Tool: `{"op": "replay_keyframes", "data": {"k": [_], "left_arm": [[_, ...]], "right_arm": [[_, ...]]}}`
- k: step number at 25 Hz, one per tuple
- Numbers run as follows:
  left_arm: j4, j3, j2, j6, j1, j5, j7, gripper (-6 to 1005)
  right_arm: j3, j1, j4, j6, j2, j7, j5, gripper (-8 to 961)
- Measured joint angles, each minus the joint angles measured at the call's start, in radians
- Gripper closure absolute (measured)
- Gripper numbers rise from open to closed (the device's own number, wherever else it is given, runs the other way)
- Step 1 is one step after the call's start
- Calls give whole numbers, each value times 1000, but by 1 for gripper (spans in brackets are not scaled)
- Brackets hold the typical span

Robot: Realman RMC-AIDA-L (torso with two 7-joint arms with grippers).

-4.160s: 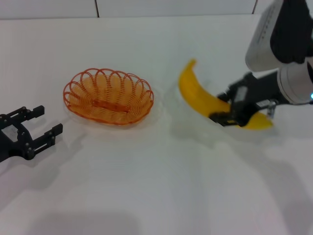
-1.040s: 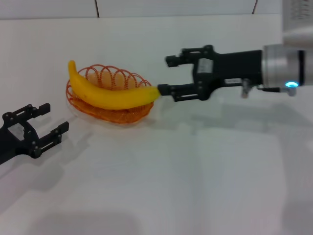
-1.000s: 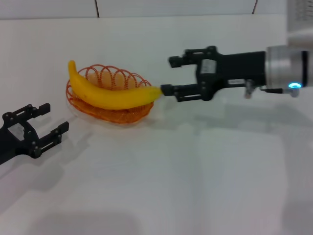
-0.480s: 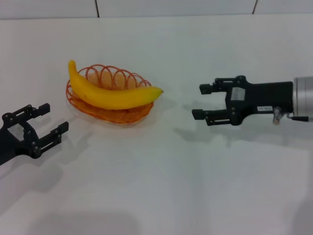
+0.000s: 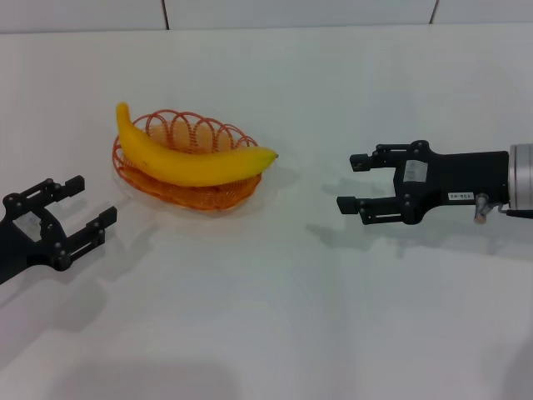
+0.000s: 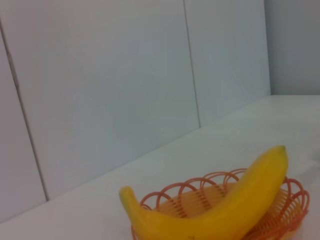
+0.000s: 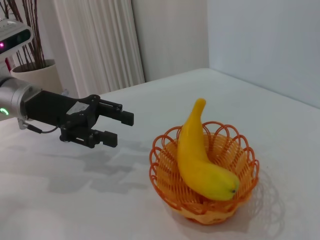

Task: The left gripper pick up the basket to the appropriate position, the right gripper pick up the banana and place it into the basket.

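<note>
White tabletop (image 5: 266, 333): yellow curved banana (image 5: 187, 158) lying across orange wire basket (image 5: 185, 192); black right gripper (image 5: 354, 182) well apart, spread, empty; black left gripper (image 5: 79, 208) beside basket, spread, empty.

One banana (image 5: 193, 158), one basket (image 5: 150, 184), two grippers

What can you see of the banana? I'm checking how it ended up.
The banana is large, smooth and bright yellow, curved, with a dark tip at one end. It lies lengthwise across the basket, resting on the looped rim, with both ends reaching past it: the narrow stem end sticks up at the robot's left and the blunt end points toward the right gripper. Only the basket touches it. Both grippers are open and apart from it, the left gripper lying nearer the robot, left of the basket.
</note>
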Motion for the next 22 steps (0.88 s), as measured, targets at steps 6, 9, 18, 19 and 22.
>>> {"op": "replay_keyframes", "data": {"k": [6,9,18,19,22], "left_arm": [[0,0,1,0,0,0,1,351],[0,0,1,0,0,0,1,350],[0,0,1,0,3,-1,2,351],[0,0,1,0,3,-1,2,351],[0,0,1,0,3,-1,2,351]], "right_arm": [[1,0,1,-1,0,0,-1,190],[1,0,1,0,0,0,-2,190],[1,-5,1,3,0,-1,-2,190],[1,-5,1,3,0,-1,-2,190],[1,-6,1,4,0,-1,-2,190]]}}
